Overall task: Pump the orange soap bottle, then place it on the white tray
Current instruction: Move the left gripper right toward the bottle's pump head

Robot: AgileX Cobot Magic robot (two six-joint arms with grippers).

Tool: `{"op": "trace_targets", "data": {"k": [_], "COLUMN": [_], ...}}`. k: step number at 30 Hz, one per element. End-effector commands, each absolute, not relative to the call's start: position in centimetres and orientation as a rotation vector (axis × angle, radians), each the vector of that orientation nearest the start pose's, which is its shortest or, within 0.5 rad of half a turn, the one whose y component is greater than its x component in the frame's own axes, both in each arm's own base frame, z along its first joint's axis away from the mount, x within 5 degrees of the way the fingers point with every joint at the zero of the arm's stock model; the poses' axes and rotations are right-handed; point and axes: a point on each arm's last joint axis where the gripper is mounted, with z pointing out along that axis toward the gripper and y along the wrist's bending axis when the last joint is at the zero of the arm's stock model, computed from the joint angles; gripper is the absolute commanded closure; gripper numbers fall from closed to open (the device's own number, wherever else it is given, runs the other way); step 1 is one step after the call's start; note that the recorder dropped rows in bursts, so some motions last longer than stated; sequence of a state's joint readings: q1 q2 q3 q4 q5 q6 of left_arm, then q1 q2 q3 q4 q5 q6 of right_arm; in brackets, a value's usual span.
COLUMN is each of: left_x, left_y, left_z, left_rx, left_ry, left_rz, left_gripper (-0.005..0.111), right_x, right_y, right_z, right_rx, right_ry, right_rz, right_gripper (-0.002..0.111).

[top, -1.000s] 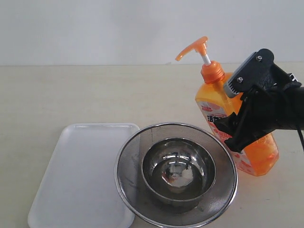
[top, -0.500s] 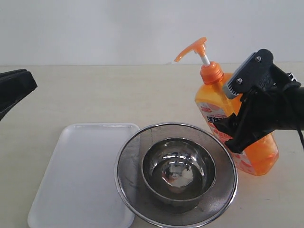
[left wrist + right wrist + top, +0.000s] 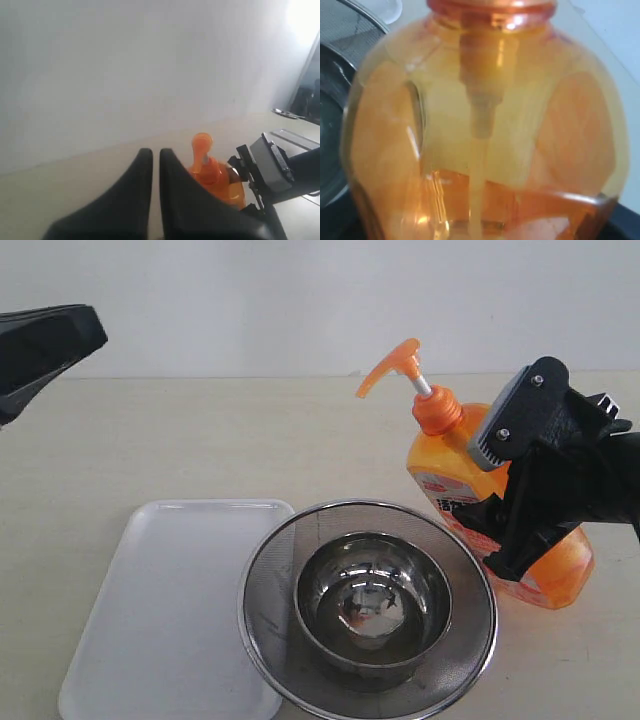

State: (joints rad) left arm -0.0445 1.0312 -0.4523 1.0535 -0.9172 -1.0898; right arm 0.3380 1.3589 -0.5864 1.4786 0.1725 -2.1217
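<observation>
While the right gripper (image 3: pixel 512 485) stays clamped around the body of the soap bottle (image 3: pixel 438 468), the bottle has tipped further left than half a second ago. Its pump spout (image 3: pixel 388 365) is now lower and leans toward the strainer (image 3: pixel 262 590). The bottle sits just right of the strainer, well apart from the tray (image 3: pixel 160 610). I can't tell if its base touches the table (image 3: pixel 200 440). The left gripper (image 3: pixel 85 338) has come further in at upper left, jaws nearly together, holding nothing. The bowl (image 3: pixel 370 600) in the strainer is unchanged.
</observation>
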Motion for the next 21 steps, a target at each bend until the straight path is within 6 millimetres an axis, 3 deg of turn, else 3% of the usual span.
{"op": "trace_targets", "data": {"k": [1,9,16,21], "left_x": [20.5,23.7,25.6,26.9], "left_y": [-9.0,-14.9,-18.3,-20.3], "left_z": [29.8,31.4,32.7,31.9], "left_rx": [0.599,0.764,0.8,0.848], "left_ry": [1.575,1.583,1.586,1.643], "left_rz": [-0.92,-0.946,-0.897,-0.942], "left_gripper": [0.102,0.102,0.102,0.102], "right_x": [23.2,23.0,22.9,22.2], "right_y": [9.7,10.1,10.2,9.4], "right_z": [20.3,20.3,20.3,19.1], "right_rx": [-1.158,-1.179,-1.222,-1.222], "right_ry": [1.959,1.945,1.926,1.979], "right_rz": [0.04,0.09,0.089,0.039], "right_gripper": [0.108,0.108,0.108,0.108]}}
